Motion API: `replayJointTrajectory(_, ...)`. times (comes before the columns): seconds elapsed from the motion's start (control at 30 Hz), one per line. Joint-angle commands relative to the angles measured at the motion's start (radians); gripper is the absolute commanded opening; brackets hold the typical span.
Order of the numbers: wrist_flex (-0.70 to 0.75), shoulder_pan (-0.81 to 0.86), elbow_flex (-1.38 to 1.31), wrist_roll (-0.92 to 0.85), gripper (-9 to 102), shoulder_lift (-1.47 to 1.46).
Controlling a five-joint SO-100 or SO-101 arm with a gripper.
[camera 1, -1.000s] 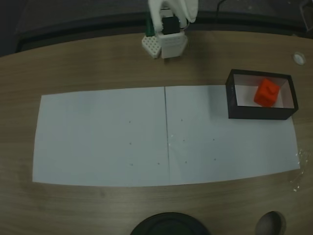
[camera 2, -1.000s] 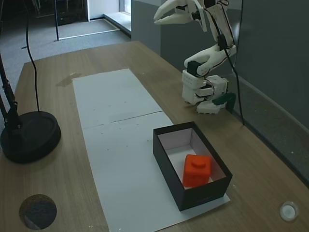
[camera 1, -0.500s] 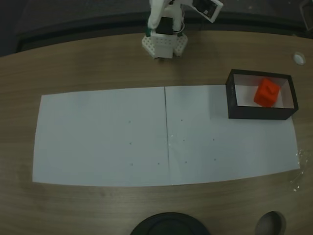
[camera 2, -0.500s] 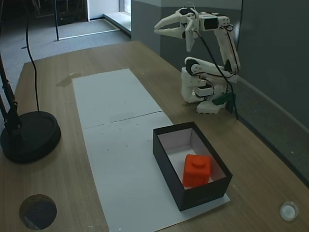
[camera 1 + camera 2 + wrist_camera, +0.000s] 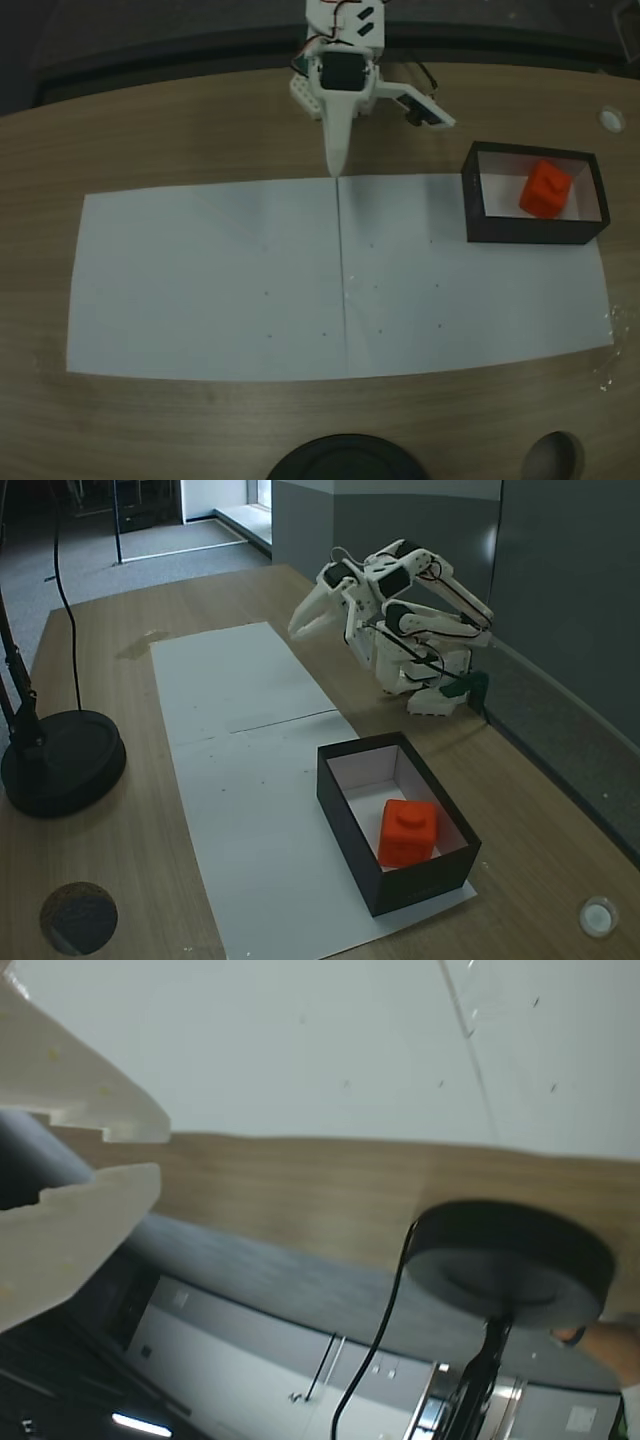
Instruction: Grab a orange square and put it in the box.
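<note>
Jaws nearly together, holding nothing, as I read the wrist view.
I see the gripper (image 5: 297, 630) folded near the arm base over the counter (image 5: 120, 880); orange square (image 5: 407, 831) sits inside the box (image 5: 345, 805), on white paper (image 5: 200, 290).

orange square (image 5: 545, 189) in box (image 5: 470, 200) | pincer (image 5: 336, 165) empty, nr paper (image 5: 200, 280)

No text, label, brand, number or sign can be read anywhere.
</note>
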Motion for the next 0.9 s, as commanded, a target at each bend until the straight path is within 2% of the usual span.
replayJointTrajectory(0.0, -0.031, -0.055, 0.057, 0.063, 0, 0.021)
replayJointTrajectory(0.33, -0.018, -0.080, 0.216, 0.072, 0, 0.021)
replayJointTrajectory(0.47, 0.043, -0.087, 0.199, 0.074, 0, 0.021)
replayJointTrajectory(0.6, 0.192, -0.083, 0.160, 0.074, 0, 0.020)
replayJointTrajectory(0.87, 0.192, -0.086, 0.158, 0.074, 0, 0.020)
